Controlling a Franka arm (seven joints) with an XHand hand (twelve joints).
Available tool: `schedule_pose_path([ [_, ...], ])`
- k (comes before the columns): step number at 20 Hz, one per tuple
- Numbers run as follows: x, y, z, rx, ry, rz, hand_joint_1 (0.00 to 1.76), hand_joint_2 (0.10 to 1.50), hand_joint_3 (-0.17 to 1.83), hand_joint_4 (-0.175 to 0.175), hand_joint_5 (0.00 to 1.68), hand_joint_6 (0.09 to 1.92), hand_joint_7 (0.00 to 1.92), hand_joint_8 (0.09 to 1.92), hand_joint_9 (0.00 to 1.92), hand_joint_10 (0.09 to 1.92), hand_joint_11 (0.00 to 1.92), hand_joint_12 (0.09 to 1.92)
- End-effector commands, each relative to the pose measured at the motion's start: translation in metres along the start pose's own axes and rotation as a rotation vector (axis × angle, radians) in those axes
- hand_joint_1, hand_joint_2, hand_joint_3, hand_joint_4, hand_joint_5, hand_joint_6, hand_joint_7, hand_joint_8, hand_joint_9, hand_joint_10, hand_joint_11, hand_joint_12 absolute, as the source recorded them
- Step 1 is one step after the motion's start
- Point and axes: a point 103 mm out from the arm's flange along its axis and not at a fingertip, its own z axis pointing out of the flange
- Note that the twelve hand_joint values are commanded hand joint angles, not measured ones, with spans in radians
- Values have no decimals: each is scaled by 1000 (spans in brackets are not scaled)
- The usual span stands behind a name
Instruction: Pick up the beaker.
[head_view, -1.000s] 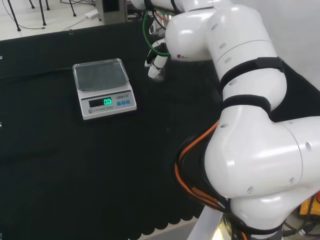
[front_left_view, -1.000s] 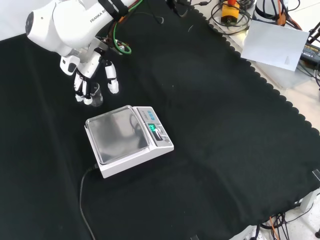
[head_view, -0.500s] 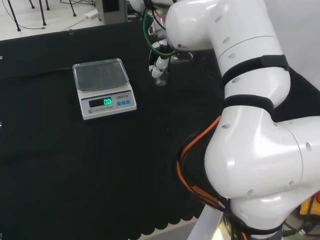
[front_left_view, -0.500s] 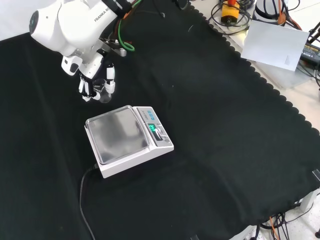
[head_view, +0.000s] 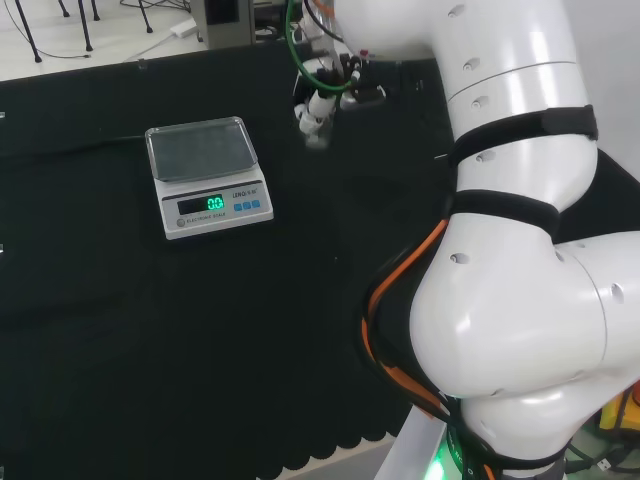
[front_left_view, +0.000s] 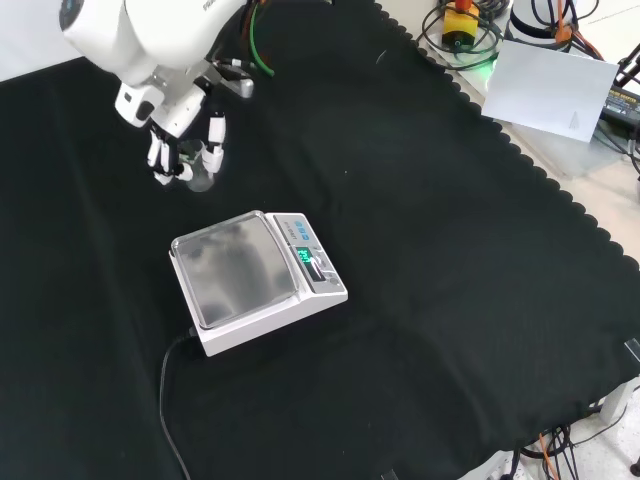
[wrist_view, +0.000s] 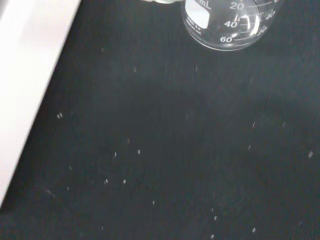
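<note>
A small clear glass beaker (head_view: 318, 136) with white graduation marks hangs just above the black cloth, right of the scale in the head view. The black and white hand (head_view: 316, 104) comes down on it from above, fingers curled round its upper part. In the front view the hand (front_left_view: 180, 148) holds the beaker (front_left_view: 198, 179) beyond the scale's far left corner. Up close in the wrist view, the beaker (wrist_view: 227, 25) looks empty, with bare cloth behind it.
A white digital scale (head_view: 205, 172) with a steel pan and a lit green display stands on the cloth; in the front view the scale (front_left_view: 255, 280) trails a black cable toward the near edge. White paper (front_left_view: 553, 88) and cables lie past the cloth's scalloped edge.
The hand closed round the beaker and rose with it; the arm's upper link has lifted higher. The scale has not moved.
</note>
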Motion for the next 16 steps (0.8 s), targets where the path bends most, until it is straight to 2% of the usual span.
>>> schedule_pose_path([
  [1,14,-25,-46,-26,-84,-32,1106,1252,-12,-175,735,1360,524,1062,864,913,931,900],
  [5,24,-47,-76,-18,-109,-43,1107,1249,-11,-175,738,1357,530,1068,869,923,931,904],
  [8,42,-57,-92,-14,-134,-57,1108,1248,-11,-175,741,1353,537,1072,871,930,931,907],
  [12,51,-80,-108,-17,-149,-77,1109,1245,-10,-175,745,1349,546,1075,873,937,933,910],
  [16,59,-95,-116,-32,-179,-70,1110,1243,-10,-175,749,1344,551,1076,875,941,936,912],
])
